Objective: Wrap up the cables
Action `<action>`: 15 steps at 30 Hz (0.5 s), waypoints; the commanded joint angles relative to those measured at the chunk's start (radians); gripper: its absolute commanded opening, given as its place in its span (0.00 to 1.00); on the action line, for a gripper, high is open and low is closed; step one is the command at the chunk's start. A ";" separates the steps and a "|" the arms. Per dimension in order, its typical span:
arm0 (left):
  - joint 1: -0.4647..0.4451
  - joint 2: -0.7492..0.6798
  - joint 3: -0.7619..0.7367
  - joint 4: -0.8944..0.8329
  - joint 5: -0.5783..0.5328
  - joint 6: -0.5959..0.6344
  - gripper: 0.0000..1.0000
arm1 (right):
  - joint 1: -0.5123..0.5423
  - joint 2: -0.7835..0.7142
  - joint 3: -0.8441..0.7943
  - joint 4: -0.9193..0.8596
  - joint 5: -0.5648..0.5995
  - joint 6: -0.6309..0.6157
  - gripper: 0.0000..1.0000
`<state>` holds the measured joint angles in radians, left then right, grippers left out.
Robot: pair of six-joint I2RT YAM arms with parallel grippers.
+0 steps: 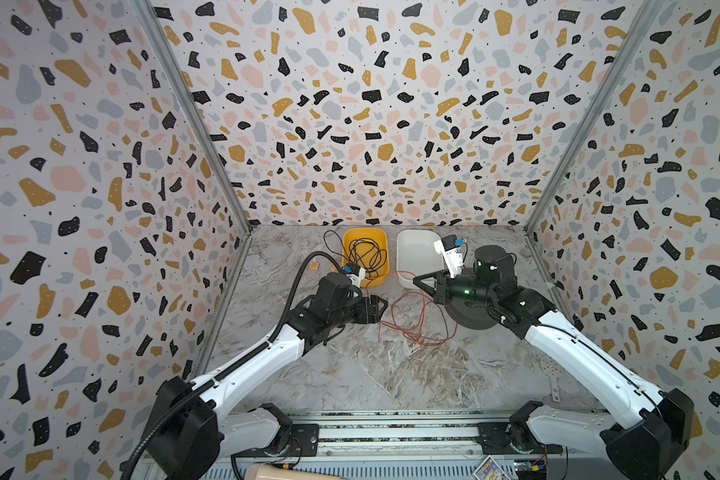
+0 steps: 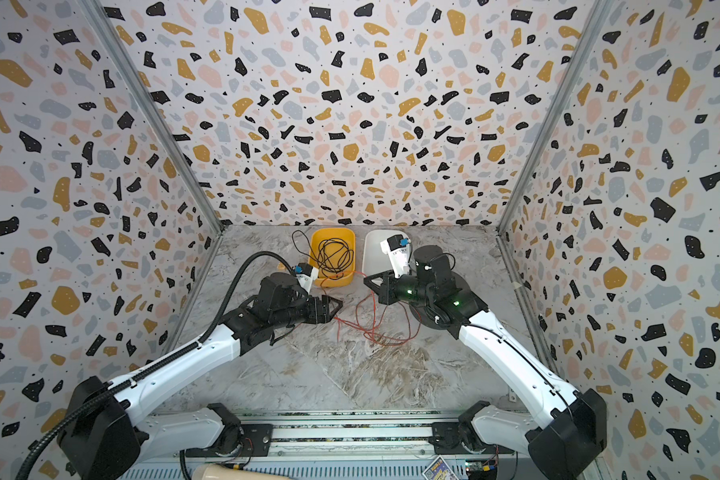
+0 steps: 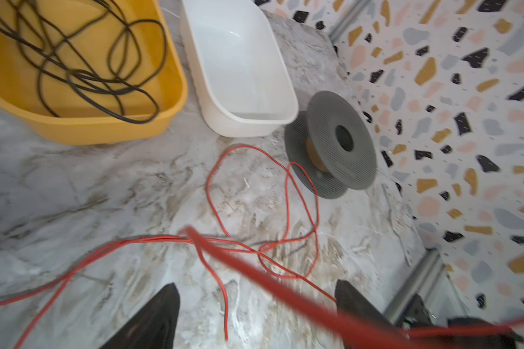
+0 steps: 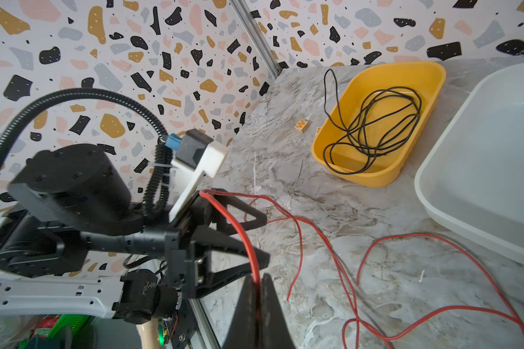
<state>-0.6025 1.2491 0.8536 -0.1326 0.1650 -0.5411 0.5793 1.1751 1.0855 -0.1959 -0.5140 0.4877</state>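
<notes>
- The red-orange wire (image 4: pixel 239 229) lies in loose, crossing loops on the middle of the marble table (image 1: pixel 371 374), between the two grippers.
- The right gripper (image 4: pixel 256 279) hangs near the near end of the white tub (image 3: pixel 248 127). Its fingers are clenched on one strand of the red-orange wire, which rises off the table.
- From that pinch the raised strand runs over to the left gripper (image 3: pixel 256 293), which hovers low above the middle of the table.
- The left gripper's fingers (image 3: pixel 164 305) are spread wide and released. The strand crosses them without being pinched.
- A yellow tub (image 1: pixel 346 249) and the white tub stand side by side at the middle of the table's far edge, the yellow one on the left.
- A thin black wire (image 4: pixel 375 127) is coiled loosely inside the yellow tub, with one loop hanging over its rim onto the table.
- A grey spool (image 3: pixel 324 121) stands toward the table's right edge, just beside the near end of the white tub. One red loop lies close against its lower flange.
- A small wooden block (image 4: pixel 302 126) lies on the table to the left of the yellow tub.
</notes>
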 commanded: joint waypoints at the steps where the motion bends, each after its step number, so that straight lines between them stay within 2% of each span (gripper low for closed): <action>1: 0.007 0.050 0.067 0.056 -0.147 0.031 0.84 | 0.006 -0.057 0.021 -0.030 -0.034 0.019 0.00; 6: 0.047 0.112 0.130 0.049 -0.146 0.052 0.85 | 0.006 -0.106 -0.013 -0.075 -0.027 0.013 0.00; 11: 0.085 0.118 0.118 0.073 -0.128 0.058 0.84 | 0.005 -0.136 -0.039 -0.095 -0.019 0.011 0.00; 15: 0.095 0.114 0.105 0.117 -0.138 0.062 0.75 | 0.006 -0.133 -0.053 -0.097 -0.021 0.012 0.00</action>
<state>-0.5152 1.3693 0.9569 -0.0856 0.0422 -0.5037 0.5812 1.0542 1.0416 -0.2745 -0.5308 0.4969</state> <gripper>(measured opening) 0.774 0.053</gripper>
